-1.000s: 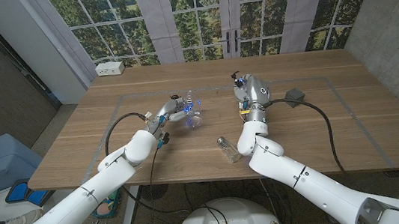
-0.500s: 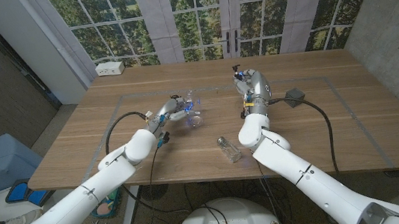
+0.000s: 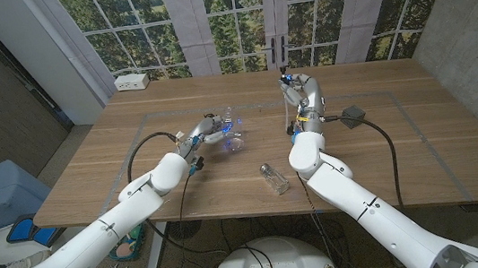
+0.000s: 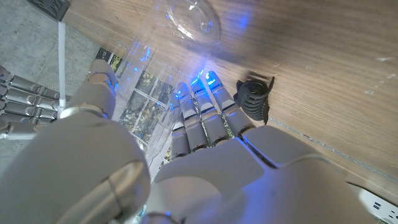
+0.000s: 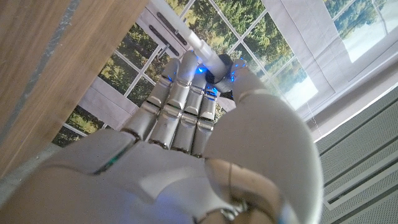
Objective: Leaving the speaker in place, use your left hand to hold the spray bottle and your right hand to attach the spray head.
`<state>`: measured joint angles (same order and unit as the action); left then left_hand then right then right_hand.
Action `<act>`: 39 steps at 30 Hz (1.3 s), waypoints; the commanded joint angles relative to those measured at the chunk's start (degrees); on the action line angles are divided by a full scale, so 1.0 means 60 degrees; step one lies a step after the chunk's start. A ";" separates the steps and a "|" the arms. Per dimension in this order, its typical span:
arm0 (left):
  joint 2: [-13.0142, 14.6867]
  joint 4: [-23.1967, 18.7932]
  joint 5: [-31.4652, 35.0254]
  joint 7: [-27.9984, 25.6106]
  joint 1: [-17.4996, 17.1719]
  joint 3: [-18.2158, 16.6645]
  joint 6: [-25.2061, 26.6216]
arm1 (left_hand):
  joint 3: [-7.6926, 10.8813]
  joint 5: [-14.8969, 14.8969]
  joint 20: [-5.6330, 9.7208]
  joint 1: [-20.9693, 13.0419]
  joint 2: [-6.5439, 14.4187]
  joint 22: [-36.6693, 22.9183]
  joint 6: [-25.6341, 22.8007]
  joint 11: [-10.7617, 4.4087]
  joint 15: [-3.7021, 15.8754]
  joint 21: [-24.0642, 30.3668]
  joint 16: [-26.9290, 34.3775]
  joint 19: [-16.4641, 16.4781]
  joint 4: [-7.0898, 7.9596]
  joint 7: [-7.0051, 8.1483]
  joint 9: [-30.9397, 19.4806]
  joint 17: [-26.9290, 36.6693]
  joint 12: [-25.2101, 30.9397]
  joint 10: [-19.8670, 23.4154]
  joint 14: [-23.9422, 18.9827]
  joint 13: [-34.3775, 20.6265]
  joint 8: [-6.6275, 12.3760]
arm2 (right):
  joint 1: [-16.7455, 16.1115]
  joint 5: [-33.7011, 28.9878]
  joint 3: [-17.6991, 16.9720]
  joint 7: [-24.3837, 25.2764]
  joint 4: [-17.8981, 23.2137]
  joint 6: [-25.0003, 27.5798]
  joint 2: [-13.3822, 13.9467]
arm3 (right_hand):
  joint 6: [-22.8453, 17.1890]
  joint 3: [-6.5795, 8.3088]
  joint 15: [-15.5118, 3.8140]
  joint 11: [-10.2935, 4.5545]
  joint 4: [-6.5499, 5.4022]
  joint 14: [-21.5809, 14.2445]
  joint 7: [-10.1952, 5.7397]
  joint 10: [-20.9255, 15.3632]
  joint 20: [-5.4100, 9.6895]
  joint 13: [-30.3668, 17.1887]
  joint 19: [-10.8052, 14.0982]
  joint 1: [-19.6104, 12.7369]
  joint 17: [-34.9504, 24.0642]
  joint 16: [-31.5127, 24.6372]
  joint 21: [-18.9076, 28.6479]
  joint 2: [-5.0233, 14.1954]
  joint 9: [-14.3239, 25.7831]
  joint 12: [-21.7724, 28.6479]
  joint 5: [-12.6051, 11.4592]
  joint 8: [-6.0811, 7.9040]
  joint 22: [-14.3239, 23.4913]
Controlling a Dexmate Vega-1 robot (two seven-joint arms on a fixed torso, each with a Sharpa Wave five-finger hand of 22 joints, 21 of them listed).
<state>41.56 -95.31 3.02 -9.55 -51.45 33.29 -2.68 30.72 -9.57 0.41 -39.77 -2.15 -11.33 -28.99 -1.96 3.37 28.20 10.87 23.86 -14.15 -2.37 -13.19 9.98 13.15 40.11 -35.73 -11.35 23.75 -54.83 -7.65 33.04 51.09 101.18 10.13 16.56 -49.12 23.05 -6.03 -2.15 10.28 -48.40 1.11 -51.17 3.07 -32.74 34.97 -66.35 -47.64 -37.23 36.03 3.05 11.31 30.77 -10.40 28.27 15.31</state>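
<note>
A clear spray bottle (image 3: 231,131) is gripped by my left hand (image 3: 205,131) left of the table's middle, tilted, with blue light from the hand on it. In the left wrist view the fingers (image 4: 202,118) wrap the bottle (image 4: 158,68), and its round base shows beyond the fingertips. My right hand (image 3: 304,98) is raised over the far middle of the table, pinching the black spray head (image 3: 285,81). The right wrist view shows that head (image 5: 222,65) and its white dip tube (image 5: 186,36) at my fingertips. The small clear glass jar (image 3: 273,178) lies on its side near the front edge, apart from both hands.
A black box (image 3: 354,114) with a cable lies to the right of my right hand. A white box (image 3: 132,81) sits at the far left corner. A small dark ribbed object (image 4: 254,99) lies on the wood beyond my left hand's fingers.
My right hand has risen and drawn toward the far side with the spray head. The left hand and the bottle have stayed in place.
</note>
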 commanded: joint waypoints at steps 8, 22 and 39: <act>0.0087 -0.0074 0.0143 0.0405 0.0237 0.0192 0.0268 | 0.0897 -0.0031 -0.0027 -0.1549 0.2086 -0.0027 -0.2529 -0.1264 0.1494 0.0046 -0.0014 -0.0073 0.0857 0.0696 -0.0026 0.0031 0.0017 0.1380 -0.0002 -0.0026 0.0031 | -0.0058 -0.0133 -0.0143 0.0218 -0.0362 -0.2233 -0.0284 | -0.1180 0.0387 -0.1069 -0.1066 -0.0132 -0.0027 -0.1157 -0.0988 0.0189 -0.0048 -0.0074 -0.0398 -0.0068 0.0094 0.0143 0.0485 0.0047 0.0006 -0.0075 0.0040 0.0024; 0.0095 -0.0075 0.0205 0.0669 0.0423 0.0327 0.0386 | 0.0904 -0.0030 -0.0037 -0.1534 0.2081 -0.0027 -0.2537 -0.1266 0.1486 0.0063 -0.0024 -0.0084 0.0856 0.0695 -0.0031 0.0025 -0.0005 0.1367 0.0018 -0.0030 0.0022 | 0.0037 -0.0549 -0.0070 0.0196 -0.0521 -0.3037 -0.0512 | -0.1178 0.0394 -0.1072 -0.1087 -0.0130 -0.0075 -0.1162 -0.1002 0.0207 -0.0073 -0.0135 -0.0397 -0.0136 0.0158 0.0266 0.0479 0.0053 -0.0003 -0.0082 0.0031 0.0019; 0.0159 -0.0234 0.0412 0.0914 0.0553 0.0512 0.0641 | 0.0911 -0.0028 -0.0043 -0.1522 0.2082 -0.0027 -0.2533 -0.1264 0.1486 0.0083 -0.0024 -0.0100 0.0852 0.0696 -0.0038 0.0024 -0.0018 0.1383 0.0029 -0.0035 0.0005 | 0.0119 -0.0923 0.0014 -0.0060 -0.0551 -0.3553 -0.0655 | -0.1160 0.0402 -0.1073 -0.1126 -0.0141 -0.0106 -0.1178 -0.0988 0.0211 -0.0100 -0.0211 -0.0373 -0.0214 0.0257 0.0421 0.0479 0.0060 -0.0030 -0.0095 0.0012 0.0006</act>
<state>42.32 -96.20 4.58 -5.12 -48.65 35.59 0.21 30.69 -9.46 0.10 -39.77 -2.15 -11.33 -28.99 -1.97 3.37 28.41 10.87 23.56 -14.13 -2.37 -13.18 9.98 12.57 40.11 -35.73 -11.35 23.34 -54.46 -11.95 32.80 51.66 98.11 -8.81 13.23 -49.11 23.06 -6.03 -2.36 10.28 -48.40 1.10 -50.96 3.38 -33.07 33.84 -66.21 -48.73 -35.91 38.16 3.19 11.36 30.12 -10.46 28.19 15.16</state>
